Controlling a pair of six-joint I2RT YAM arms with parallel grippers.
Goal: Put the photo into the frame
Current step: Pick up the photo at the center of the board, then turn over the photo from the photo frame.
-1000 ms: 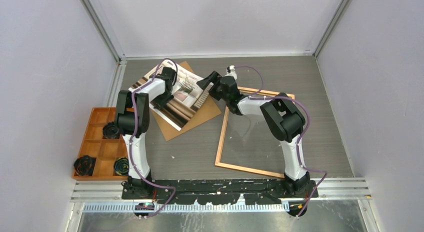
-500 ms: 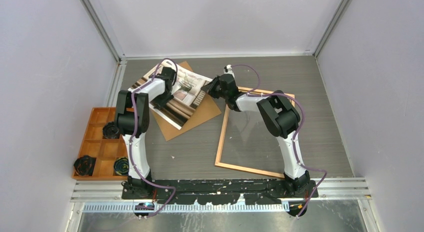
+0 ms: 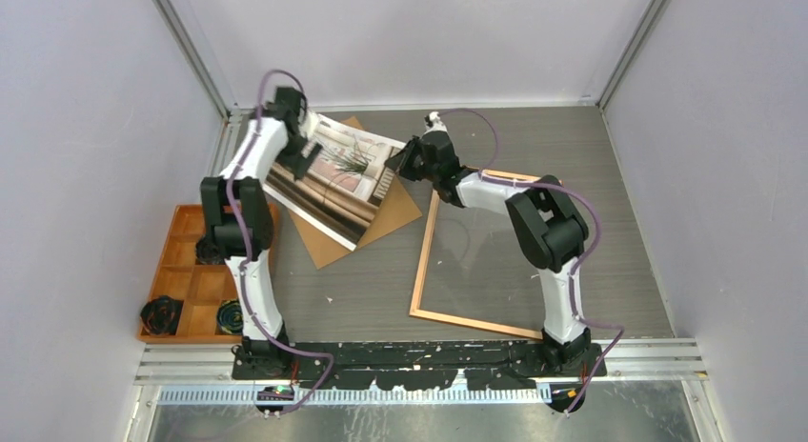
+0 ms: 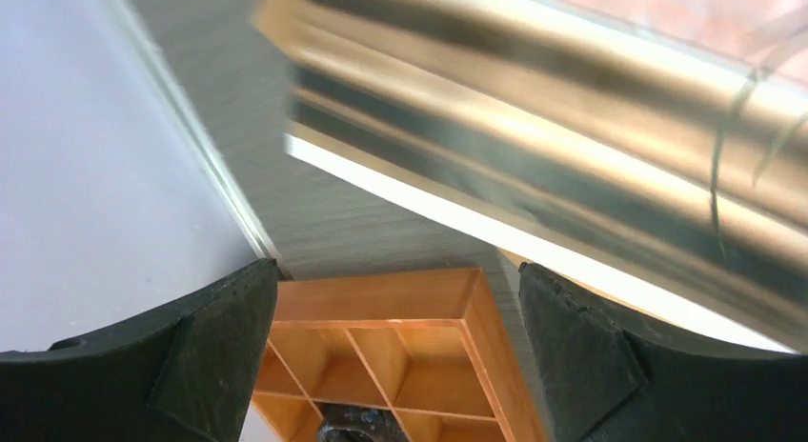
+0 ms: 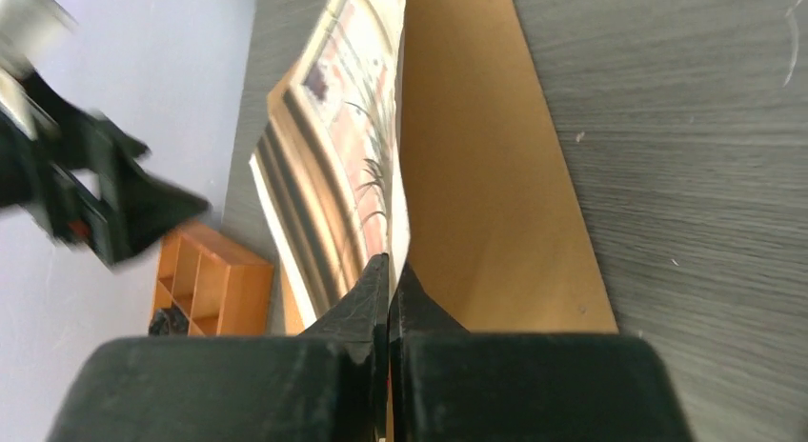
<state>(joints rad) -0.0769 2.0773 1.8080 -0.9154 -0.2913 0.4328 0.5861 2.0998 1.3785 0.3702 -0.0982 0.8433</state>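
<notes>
The left gripper (image 4: 398, 275) has lifted off the glossy rectangular photo (image 3: 338, 180), jaws spread; the right gripper (image 5: 389, 267) pinches its edge over a flat brown board (image 5: 476, 175).

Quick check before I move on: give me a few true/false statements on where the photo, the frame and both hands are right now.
1. The right hand is shut on an edge of the photo. True.
2. The left hand is gripping the photo. False: its fingers are spread with nothing between them, by the photo's left side.
3. The photo is already inside the frame. False: it is over the brown board, left of the frame.
4. The orange tray sits at the left side of the table, beside the left arm. True.
5. The frame stands upright. False: it lies flat on the table.
</notes>
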